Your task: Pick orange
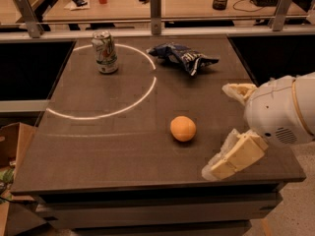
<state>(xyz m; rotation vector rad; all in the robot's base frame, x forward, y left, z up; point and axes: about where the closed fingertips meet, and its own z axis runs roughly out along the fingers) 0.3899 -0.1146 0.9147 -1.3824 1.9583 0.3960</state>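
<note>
we judge the orange [183,128] light, firm and roll-prone, so our gripper [218,131], jaws apart beside it, should straddle its middle.
</note>
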